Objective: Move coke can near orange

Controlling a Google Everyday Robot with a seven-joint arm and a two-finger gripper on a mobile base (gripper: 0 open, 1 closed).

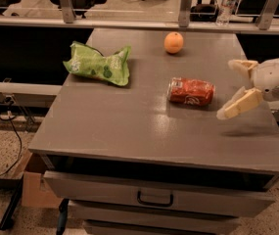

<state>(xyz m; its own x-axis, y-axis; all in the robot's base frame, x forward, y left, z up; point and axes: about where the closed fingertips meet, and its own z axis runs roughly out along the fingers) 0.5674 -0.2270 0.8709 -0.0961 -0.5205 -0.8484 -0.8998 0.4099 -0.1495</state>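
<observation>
The red coke can point(191, 92) lies on its side on the grey table point(129, 126), right of centre. The orange point(174, 42) sits near the table's far edge, behind the can and slightly left of it. My gripper point(230, 89) comes in from the right edge, just above the table and a short way to the right of the can. Its two cream fingers point(239, 105) are spread apart and hold nothing.
A crumpled green snack bag point(99, 63) lies at the table's far left. A clear water bottle point(225, 4) stands on the ledge behind the table. Drawers with a black handle point(154, 198) are below the front edge. A cardboard box point(34, 187) is on the floor at the left.
</observation>
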